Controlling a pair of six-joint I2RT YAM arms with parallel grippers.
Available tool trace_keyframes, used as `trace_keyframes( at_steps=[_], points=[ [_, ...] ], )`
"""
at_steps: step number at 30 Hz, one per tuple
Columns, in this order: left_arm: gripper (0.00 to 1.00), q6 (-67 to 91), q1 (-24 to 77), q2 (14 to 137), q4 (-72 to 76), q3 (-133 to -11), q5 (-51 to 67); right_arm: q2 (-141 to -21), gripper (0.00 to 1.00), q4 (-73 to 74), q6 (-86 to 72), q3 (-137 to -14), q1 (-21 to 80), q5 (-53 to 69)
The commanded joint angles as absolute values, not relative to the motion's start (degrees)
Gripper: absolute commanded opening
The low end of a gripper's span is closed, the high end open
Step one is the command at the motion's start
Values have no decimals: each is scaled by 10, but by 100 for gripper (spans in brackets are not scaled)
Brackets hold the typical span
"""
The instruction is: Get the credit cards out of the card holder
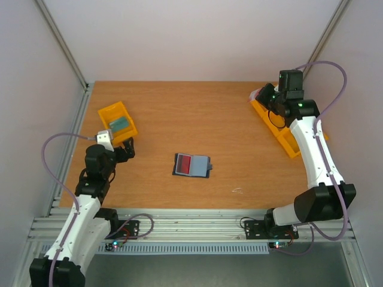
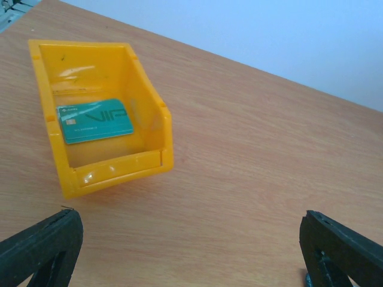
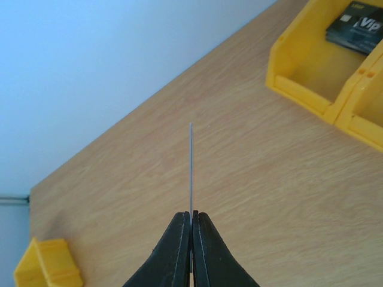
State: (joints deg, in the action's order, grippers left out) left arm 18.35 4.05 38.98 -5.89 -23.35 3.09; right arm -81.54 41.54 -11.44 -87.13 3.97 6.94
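The dark navy card holder [image 1: 179, 165] lies open in the middle of the table, with a card with a red patch [image 1: 197, 165] showing in its sleeve. My right gripper [image 1: 262, 94] [image 3: 191, 215] is shut on a thin credit card seen edge-on [image 3: 191, 167], held above the table near the right yellow bins. My left gripper [image 1: 127, 149] [image 2: 190, 221] is open and empty, just in front of the left yellow bin [image 2: 119, 167]. A teal credit card [image 2: 94, 121] lies flat in that bin.
Joined yellow bins [image 1: 287, 136] stand at the right edge; one [image 3: 299, 72] holds a black card [image 3: 356, 27]. The left yellow bin [image 1: 116, 122] stands at the far left and also shows in the right wrist view [image 3: 48, 266]. White walls enclose the table.
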Motion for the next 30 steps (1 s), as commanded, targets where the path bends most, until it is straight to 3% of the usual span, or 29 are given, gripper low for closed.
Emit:
trace_keyframes(
  at_steps=[1,20,30],
  points=[
    [99,180,20,373,57,-204,55,-826,1,394,-129,-892,39,12],
    [99,188,7,341,101,-149,46,-843,1,425,-140,-893,39,-74],
    [99,176,7,356,82,-159,10,-835,1,393,-128,-882,39,-60]
  ],
)
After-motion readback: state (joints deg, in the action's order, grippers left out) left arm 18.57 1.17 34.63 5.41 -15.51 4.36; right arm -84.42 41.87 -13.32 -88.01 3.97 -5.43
